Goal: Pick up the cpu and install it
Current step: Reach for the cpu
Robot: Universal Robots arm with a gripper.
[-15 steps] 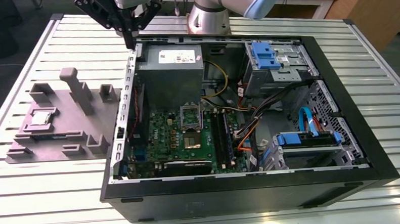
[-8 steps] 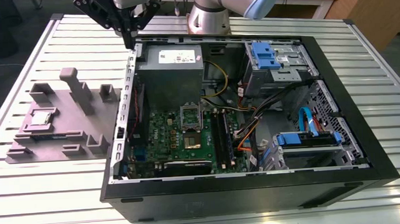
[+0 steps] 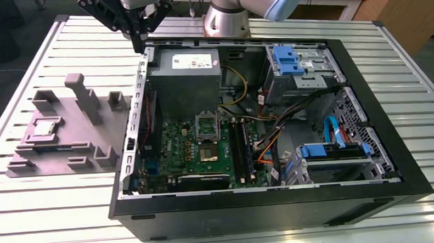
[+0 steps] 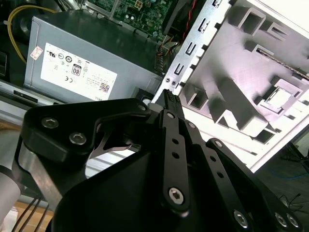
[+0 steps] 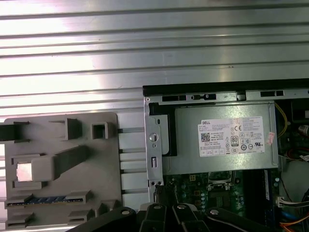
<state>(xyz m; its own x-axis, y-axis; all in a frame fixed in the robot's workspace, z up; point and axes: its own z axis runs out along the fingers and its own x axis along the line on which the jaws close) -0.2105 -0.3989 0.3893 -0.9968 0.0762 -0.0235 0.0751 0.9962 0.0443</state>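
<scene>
The cpu [image 3: 44, 128] is a small, flat silver square with a darker rim. It catches the light where it lies in a recess of the grey tray [image 3: 86, 139], beside the case [image 3: 279, 206] on the exterior view's left. The gripper [image 3: 138, 46] hangs over the case's edge, well apart from the cpu, its fingers pinched together on nothing.

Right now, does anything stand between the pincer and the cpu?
Nothing covers the cpu, which lies open-topped in the grey fixture. The pincer hangs above a corner of the computer case. The fixture's tall post rises roughly between them, so a low straight path might meet it; from above the way looks free.
</scene>
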